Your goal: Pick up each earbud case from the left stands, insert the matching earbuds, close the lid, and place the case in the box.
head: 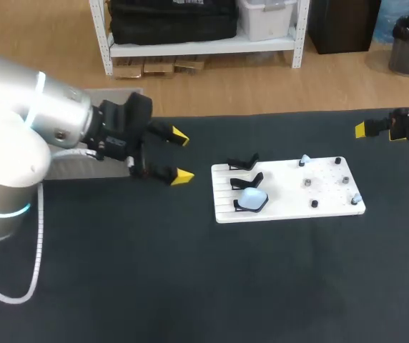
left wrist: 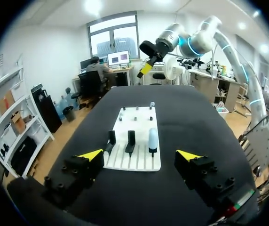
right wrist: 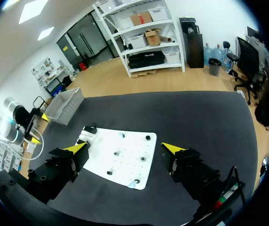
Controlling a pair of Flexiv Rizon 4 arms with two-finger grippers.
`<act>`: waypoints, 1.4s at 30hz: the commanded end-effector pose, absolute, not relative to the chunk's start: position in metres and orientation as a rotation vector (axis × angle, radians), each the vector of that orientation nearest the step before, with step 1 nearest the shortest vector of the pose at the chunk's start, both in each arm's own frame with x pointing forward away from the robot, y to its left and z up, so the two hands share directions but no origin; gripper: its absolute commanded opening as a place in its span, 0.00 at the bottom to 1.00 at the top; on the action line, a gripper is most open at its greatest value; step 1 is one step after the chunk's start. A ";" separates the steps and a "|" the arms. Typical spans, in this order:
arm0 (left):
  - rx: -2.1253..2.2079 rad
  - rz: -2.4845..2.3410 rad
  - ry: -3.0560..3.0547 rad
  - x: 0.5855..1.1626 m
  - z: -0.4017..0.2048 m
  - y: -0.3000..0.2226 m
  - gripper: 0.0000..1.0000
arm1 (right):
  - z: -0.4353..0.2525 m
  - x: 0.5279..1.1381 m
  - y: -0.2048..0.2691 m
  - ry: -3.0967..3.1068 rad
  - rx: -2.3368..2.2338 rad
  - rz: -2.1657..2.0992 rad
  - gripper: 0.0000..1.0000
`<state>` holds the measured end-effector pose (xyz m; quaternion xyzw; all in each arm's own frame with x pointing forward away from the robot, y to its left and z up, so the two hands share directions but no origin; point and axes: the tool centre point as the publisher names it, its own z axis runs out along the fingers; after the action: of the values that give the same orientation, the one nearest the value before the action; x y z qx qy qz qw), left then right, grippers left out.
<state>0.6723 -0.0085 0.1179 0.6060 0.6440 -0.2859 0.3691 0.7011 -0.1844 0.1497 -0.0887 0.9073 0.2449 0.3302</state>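
The left gripper (head: 181,156), yellow-tipped fingers spread wide, hangs just left of the flat white plastic board (head: 290,189). The pale blue rounded earbud case (head: 251,201) rests on the board's left end beside black stands (head: 242,163), ahead of the fingers. The right gripper (right wrist: 124,148), likewise spread, hovers well apart.

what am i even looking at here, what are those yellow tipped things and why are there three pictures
These are two robot arms at a table covered in black cloth. One picture looks down from above and behind the robot. The two round ones come from a camera on each arm's wrist. The left end effector, two fingers with yellow tips, is open and holds nothing, and so is the right end effector. On the cloth lies a flat white board with black stands. A pale blue rounded earbud case sits on the stand nearest the robot. A pale grey box stands beside the left arm.
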 end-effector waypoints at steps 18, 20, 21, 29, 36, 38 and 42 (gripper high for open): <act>1.569 -0.862 1.607 0.666 0.064 -0.064 1.00 | 0.150 0.701 -0.185 2.373 -0.233 0.639 1.00; 1.569 -0.870 1.603 0.664 0.061 -0.069 1.00 | 0.150 0.701 -0.185 2.373 -0.233 0.639 1.00; 1.570 -0.864 1.596 0.662 0.060 -0.071 1.00 | 0.150 0.701 -0.185 2.373 -0.233 0.639 1.00; 1.554 -0.852 1.597 0.653 0.048 -0.081 1.00 | 0.150 0.701 -0.185 2.373 -0.233 0.639 1.00; 1.514 -0.859 1.615 0.655 0.040 -0.083 1.00 | 0.150 0.701 -0.185 2.373 -0.233 0.639 1.00; 1.507 -0.865 1.616 0.654 0.038 -0.083 1.00 | 0.150 0.701 -0.185 2.373 -0.233 0.639 1.00; 1.495 -0.877 1.624 0.654 0.034 -0.085 0.96 | 0.150 0.701 -0.185 2.373 -0.233 0.639 1.00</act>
<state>0.6546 -0.0835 0.0396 0.5874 0.6353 -0.3413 0.3672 0.7011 -0.1844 0.1497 -0.0887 0.9073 0.2448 0.3302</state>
